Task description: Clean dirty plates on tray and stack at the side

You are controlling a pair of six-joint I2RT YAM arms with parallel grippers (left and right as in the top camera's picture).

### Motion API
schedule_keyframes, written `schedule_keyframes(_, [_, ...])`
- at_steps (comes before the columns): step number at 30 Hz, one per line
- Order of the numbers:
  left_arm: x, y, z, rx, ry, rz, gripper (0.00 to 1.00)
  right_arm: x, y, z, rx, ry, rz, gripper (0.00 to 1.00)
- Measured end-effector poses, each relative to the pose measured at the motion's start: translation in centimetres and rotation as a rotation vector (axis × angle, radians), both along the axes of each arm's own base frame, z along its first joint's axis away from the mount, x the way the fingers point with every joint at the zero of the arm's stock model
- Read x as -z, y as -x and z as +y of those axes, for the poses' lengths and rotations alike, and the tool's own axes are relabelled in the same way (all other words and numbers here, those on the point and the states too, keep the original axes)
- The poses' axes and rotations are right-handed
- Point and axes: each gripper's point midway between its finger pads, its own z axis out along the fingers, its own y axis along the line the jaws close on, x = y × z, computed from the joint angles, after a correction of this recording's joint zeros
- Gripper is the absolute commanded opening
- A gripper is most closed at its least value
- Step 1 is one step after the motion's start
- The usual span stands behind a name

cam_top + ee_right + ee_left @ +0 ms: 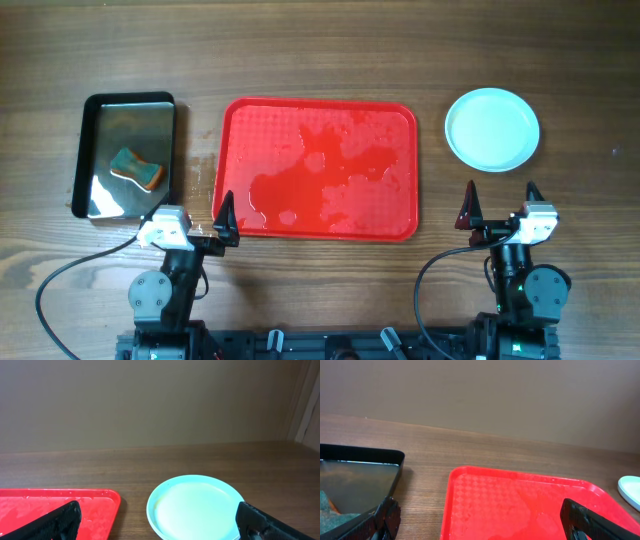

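Note:
The red tray [320,170] lies in the middle of the table, wet and with no plates on it; it also shows in the left wrist view [520,505] and the right wrist view [55,502]. Pale blue-white plates [492,129] sit stacked to the tray's right, the top one with a faint yellowish smear near its left edge; they show in the right wrist view [197,507] too. How many are stacked cannot be told. My left gripper [192,216] is open and empty near the tray's front left corner. My right gripper [500,203] is open and empty in front of the plates.
A black shiny pan [125,155] stands left of the tray with a green and orange sponge [138,169] in it. Both arm bases sit at the table's front edge. A plain wall rises behind the table.

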Motion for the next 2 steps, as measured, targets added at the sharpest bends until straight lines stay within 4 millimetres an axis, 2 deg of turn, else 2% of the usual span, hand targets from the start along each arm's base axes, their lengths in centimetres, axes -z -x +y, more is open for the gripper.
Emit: schedule_keyframes(2, [0.00,0.00,0.01,0.000,0.000,0.000,1.00,0.00,0.00,0.00,0.000,0.000,0.000,1.00])
